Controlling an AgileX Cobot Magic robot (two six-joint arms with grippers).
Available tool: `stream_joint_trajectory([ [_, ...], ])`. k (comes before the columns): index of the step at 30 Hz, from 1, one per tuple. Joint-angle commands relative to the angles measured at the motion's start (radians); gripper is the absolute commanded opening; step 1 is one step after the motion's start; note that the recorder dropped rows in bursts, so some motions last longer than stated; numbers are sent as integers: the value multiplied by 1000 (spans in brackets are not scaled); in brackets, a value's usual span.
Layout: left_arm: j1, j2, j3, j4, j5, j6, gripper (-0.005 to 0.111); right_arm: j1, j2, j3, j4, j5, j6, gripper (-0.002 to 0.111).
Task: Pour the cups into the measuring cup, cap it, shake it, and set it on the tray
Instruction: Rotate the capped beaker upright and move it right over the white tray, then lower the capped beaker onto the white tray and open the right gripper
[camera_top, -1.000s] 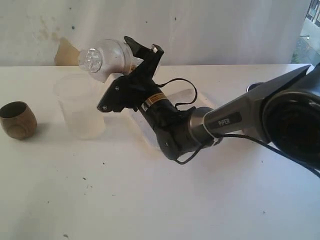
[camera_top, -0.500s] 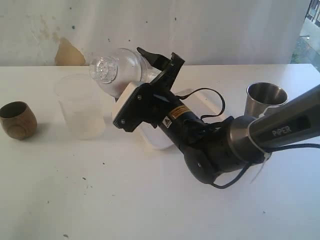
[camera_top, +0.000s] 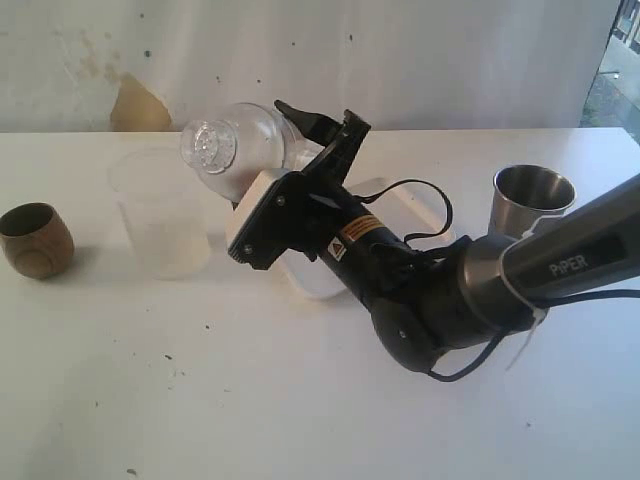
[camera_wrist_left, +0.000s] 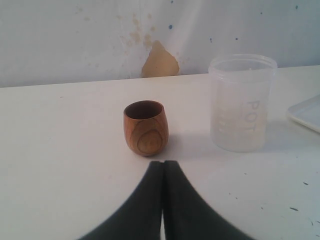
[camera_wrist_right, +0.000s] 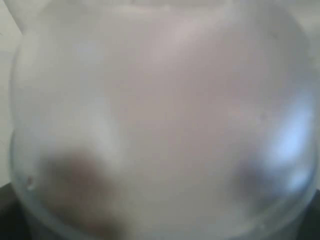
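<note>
Clear capped measuring cup clamped in right gripper (camera_top: 318, 125), held on its side in the air, arm across the tray (camera_top: 305, 283); left gripper (camera_wrist_left: 162, 200) pinched together, empty.
Risk: measuring cup is tilted right beside the frosted cup (camera_top: 160, 215). A skewed approach or rim clip would likely tip that light cup. Wooden cup (camera_top: 35, 240) far left, steel tumbler (camera_top: 533, 197) right, both upright. Measuring cup visible in right gripper.

Right end effector (camera_top: 312, 125), tilted upward across middle, grips capped measuring cup; left end effector (camera_wrist_left: 163, 166) closed.
</note>
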Motion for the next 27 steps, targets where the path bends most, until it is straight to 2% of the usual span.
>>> stream_joint_trajectory([
  [1, -5, -5, 2, 3, -8, 1, 0, -2, -17, 0, -8, -40, -4, 0],
  [20, -5, -5, 2, 3, -8, 1, 0, -2, -17, 0, -8, -40, 41, 0],
  [22, -5, -5, 2, 3, -8, 1, 0, -2, -17, 0, 16, -40, 419, 0],
  [23, -5, -5, 2, 3, -8, 1, 0, -2, -17, -2, 92, -40, 603, 0],
  [25, -5, -5, 2, 3, -8, 1, 0, -2, -17, -13, 276, -8, 718, 0],
  [26, -5, -5, 2, 3, -8, 1, 0, -6, -17, -44, 425, 63, 779, 0],
  [27, -5, -5, 2, 3, -8, 1, 0, -11, -17, -64, 487, 103, 785, 0],
])
